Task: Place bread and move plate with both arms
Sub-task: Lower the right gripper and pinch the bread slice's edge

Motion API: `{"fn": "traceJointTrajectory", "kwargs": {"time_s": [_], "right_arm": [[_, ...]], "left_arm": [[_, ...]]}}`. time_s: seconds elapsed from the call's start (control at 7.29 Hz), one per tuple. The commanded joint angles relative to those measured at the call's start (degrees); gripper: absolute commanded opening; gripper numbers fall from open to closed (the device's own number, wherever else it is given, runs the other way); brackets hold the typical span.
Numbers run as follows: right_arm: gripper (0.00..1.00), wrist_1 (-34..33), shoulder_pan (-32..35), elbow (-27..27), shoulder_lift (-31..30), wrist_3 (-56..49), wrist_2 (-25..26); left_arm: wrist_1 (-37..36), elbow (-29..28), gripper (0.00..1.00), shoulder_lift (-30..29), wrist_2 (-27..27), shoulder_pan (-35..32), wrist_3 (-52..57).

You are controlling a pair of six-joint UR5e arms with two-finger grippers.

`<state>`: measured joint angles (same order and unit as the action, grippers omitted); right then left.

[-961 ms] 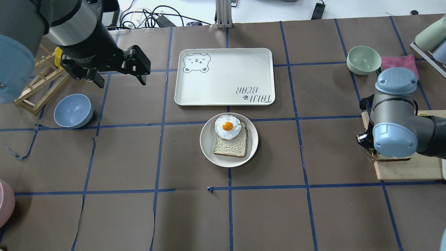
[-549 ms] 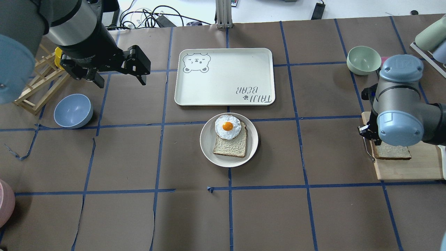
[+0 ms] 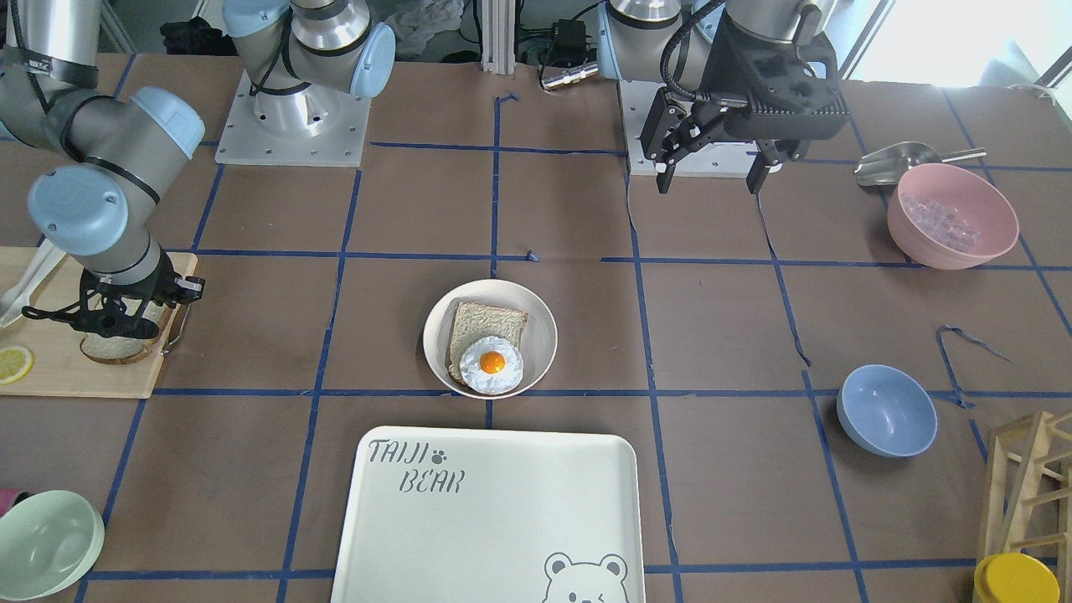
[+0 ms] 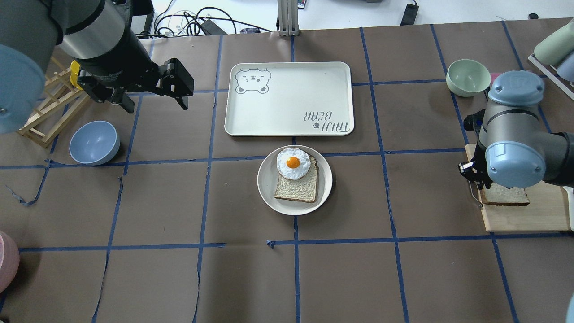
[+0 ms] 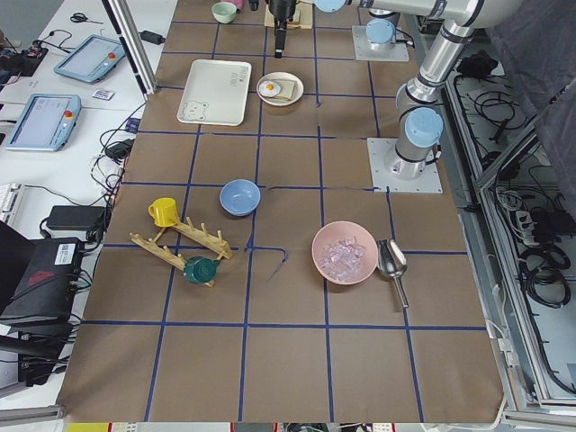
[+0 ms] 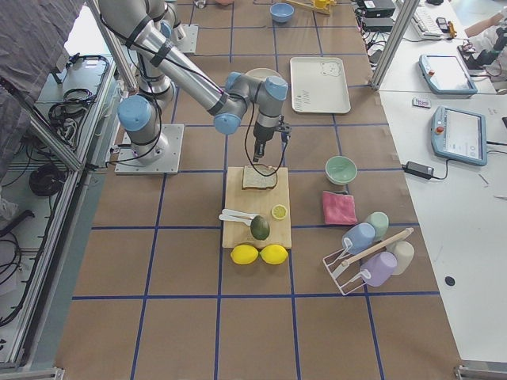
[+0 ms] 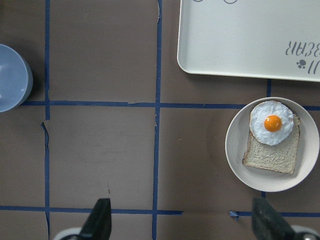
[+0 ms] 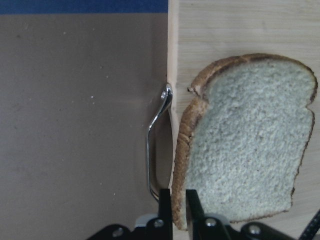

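**Reporter:** Where is the bread (image 8: 245, 145)?

**Photographer:** Over the pale wooden cutting board (image 4: 529, 217), at the right end of the brown, paper-covered counter (image 4: 179, 202). It is a square, spongy grey-white slice with a dark crust. The black fingers of the right tool (image 8: 178, 202) hover just above one crust edge. A bent metal handle (image 8: 155, 145) sits just beside it, on the board's edge. The slice rests on the wood.

**Reporter:** And the plate (image 4: 265, 189)?

**Photographer:** Round, cream and shallow with a raised rim, it sits mid-counter, well apart from the board. It holds a tanner slice (image 4: 298, 190) topped with a glossy fried egg (image 4: 293, 163). A smooth rectangular tray (image 4: 291, 98) lies just beyond it.

**Reporter:** The left tool (image 4: 156, 104)?

**Photographer:** It hovers over the far left, fingers spread wide, gripping nothing.
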<state>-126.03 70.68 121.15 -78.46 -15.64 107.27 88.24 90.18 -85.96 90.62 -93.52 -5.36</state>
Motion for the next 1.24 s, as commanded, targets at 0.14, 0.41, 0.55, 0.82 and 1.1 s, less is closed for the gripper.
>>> {"fn": "traceJointTrajectory", "kwargs": {"time_s": [0.14, 0.41, 0.55, 0.82, 1.1], "right_arm": [[0.43, -1.1, -0.1, 0.1, 0.6, -0.2, -0.2], [0.46, -2.5, -0.2, 0.1, 1.8, -0.8, 0.3], [0.46, -2.9, -0.3, 0.1, 2.3, -1.0, 0.4], [0.41, -2.9, -0.5, 0.2, 2.4, -1.3, 0.6], [0.24, -2.7, -1.0, 0.2, 2.4, -1.4, 0.6]], "left_arm": [[0.0, 0.0, 1.0, 0.0, 0.0, 0.0, 0.0], [0.0, 0.0, 1.0, 0.0, 0.0, 0.0, 0.0], [0.0, 0.0, 1.0, 0.0, 0.0, 0.0, 0.0], [0.0, 0.0, 1.0, 0.0, 0.1, 0.0, 0.0], [0.0, 0.0, 1.0, 0.0, 0.0, 0.0, 0.0]]}}
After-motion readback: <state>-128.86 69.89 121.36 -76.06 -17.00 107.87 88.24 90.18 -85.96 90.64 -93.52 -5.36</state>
